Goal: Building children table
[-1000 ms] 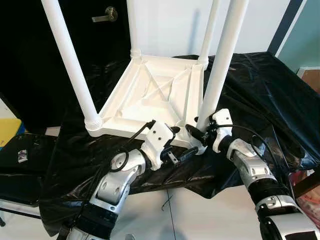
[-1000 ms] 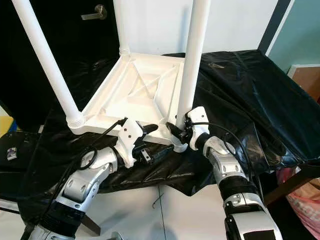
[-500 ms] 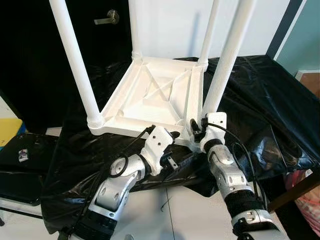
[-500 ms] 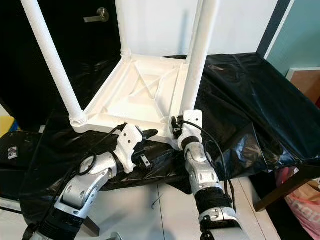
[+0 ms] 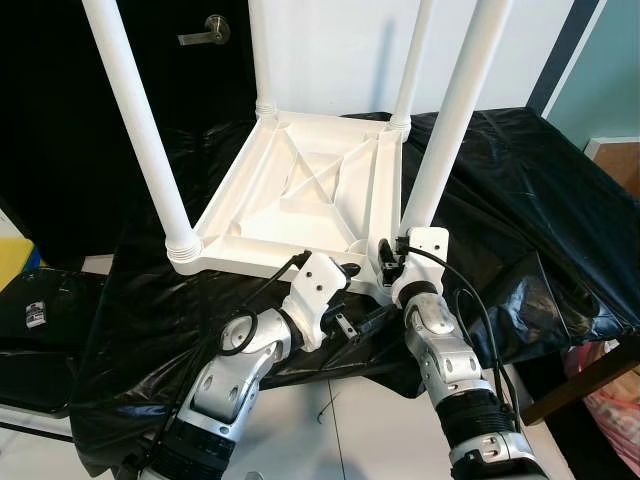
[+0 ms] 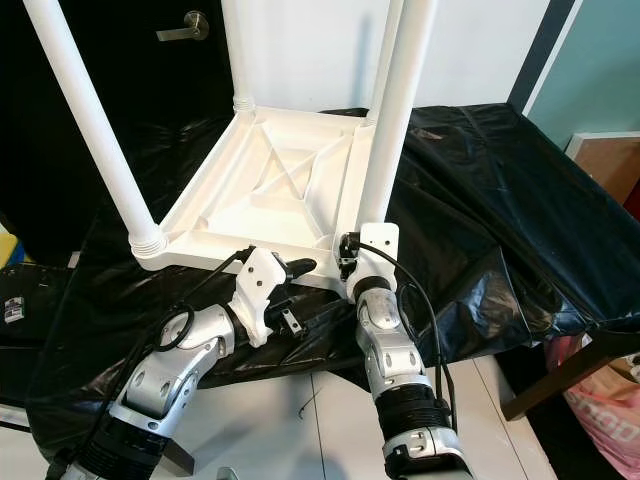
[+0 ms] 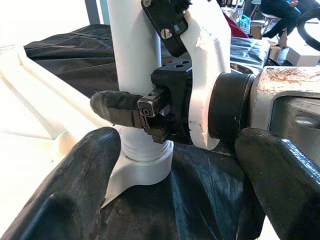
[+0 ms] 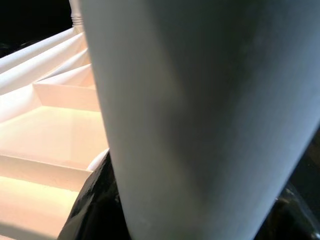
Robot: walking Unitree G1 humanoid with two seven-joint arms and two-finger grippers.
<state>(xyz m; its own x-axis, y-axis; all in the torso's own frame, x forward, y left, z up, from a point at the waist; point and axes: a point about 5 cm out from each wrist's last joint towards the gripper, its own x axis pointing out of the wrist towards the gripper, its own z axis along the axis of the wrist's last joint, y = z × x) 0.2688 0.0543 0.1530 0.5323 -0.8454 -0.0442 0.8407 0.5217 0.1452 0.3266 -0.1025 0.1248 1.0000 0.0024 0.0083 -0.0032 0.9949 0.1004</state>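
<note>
Gripping low on the near-right leg (image 5: pixel 440 150) of an upturned white children's table (image 5: pixel 300 195), the right gripper (image 7: pixel 145 107) has its black fingers clamped around the tube just above its socket. The table lies top-down on a black-draped bench (image 5: pixel 520 180), four legs up. The left gripper (image 5: pixel 350 300) hovers wide open at the near edge — a careless twist could cross-thread or tilt the leg, or drag the table off that edge.
</note>
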